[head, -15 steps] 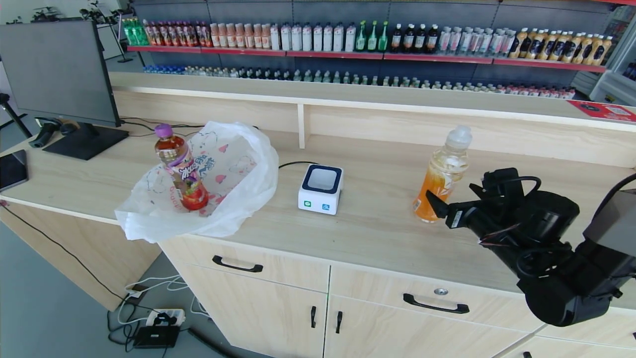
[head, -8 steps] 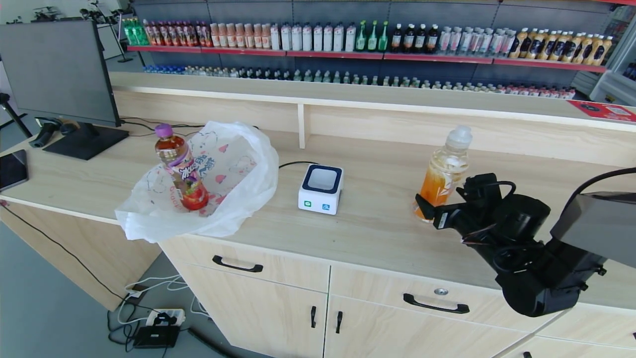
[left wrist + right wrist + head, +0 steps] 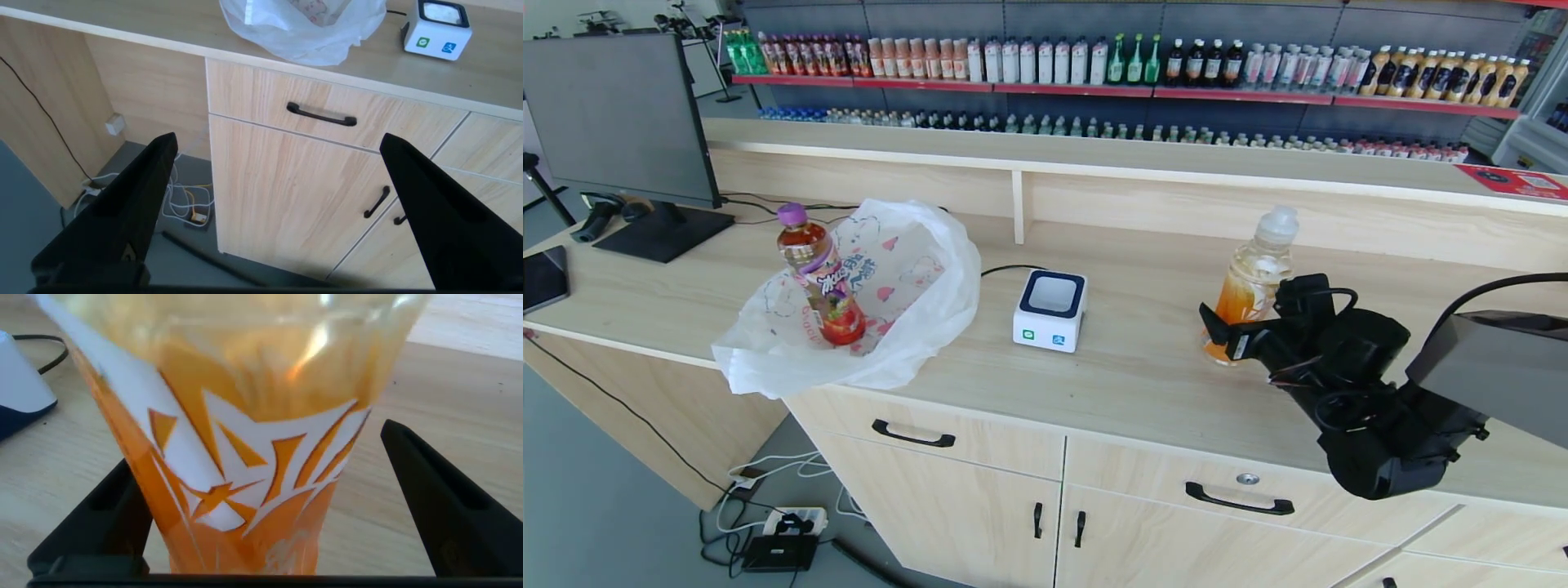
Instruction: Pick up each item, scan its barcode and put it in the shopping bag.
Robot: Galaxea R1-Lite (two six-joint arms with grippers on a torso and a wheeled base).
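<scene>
An orange-drink bottle (image 3: 1252, 282) with a white cap stands upright on the right of the wooden counter (image 3: 1127, 367). My right gripper (image 3: 1241, 327) is open around its lower part, and in the right wrist view the bottle (image 3: 253, 433) sits between the two black fingers (image 3: 445, 510). A white barcode scanner (image 3: 1050, 310) sits mid-counter. To the left, a white plastic shopping bag (image 3: 907, 327) lies open with a red tea bottle (image 3: 819, 276), purple cap, standing in it. My left gripper (image 3: 278, 220) hangs open below counter height, in front of the cabinet; the bag (image 3: 306, 28) and scanner (image 3: 439, 33) show above it.
A monitor (image 3: 617, 122) and a tablet (image 3: 543, 278) stand at the counter's far left. A raised wooden ledge (image 3: 1143, 175) runs behind the counter, with drink shelves beyond. Drawers with black handles (image 3: 913, 435) sit below. Cables and a power strip (image 3: 784, 531) lie on the floor.
My right arm has moved forward and left, bringing its open fingers from beside the orange bottle to around its base. The bag, scanner and tea bottle have not moved.
</scene>
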